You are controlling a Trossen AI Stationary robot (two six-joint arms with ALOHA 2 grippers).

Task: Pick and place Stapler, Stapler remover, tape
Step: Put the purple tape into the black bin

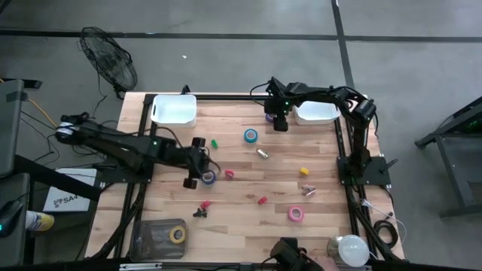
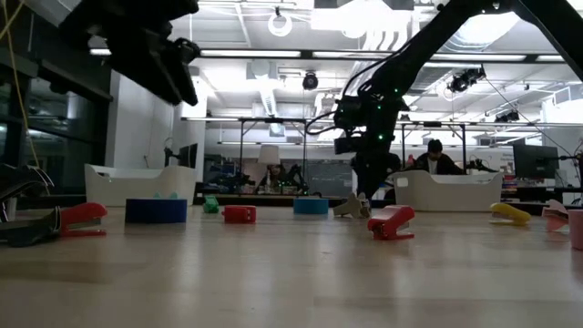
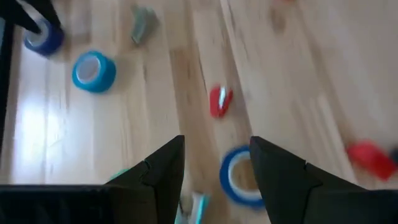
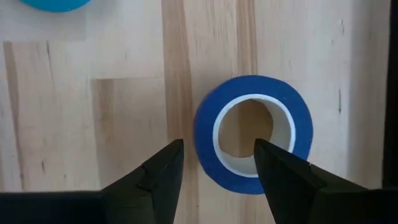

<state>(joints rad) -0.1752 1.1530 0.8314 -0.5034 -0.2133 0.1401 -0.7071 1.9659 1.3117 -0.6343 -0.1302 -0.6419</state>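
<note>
I have the right claw (image 4: 214, 177) poised straight down over a dark tape roll (image 4: 253, 134) at the far side of the counter (image 1: 248, 218), just left of the right-hand white bin (image 1: 316, 114). The roll lies flat with its pale core up, so a straddling pinch across one wall suits it. The fingers stand part open with nothing between them; one tip hangs over the core, the other over bare wood outside the ring. The right arm reaches in from its post at the right edge, elbow high, wrist turned down.

The left claw (image 3: 214, 180) sits mid-counter, left of centre, hovering over a second blue roll (image 3: 239, 177), fingers part open and empty. That arm is held raised, stretched out from the left edge.

Remaining tape: a light blue roll (image 1: 250, 135) at centre-far and a pink roll (image 1: 296, 214) near the front right. Small red staplers (image 2: 392, 221) lie scattered, none yet in a bin. The left white bin (image 1: 174, 110) stands at the far left.

My judgement: both arms are at the approach stage and no grasp has been made. The right claw's risk is nudging the roll sideways on closing.
</note>
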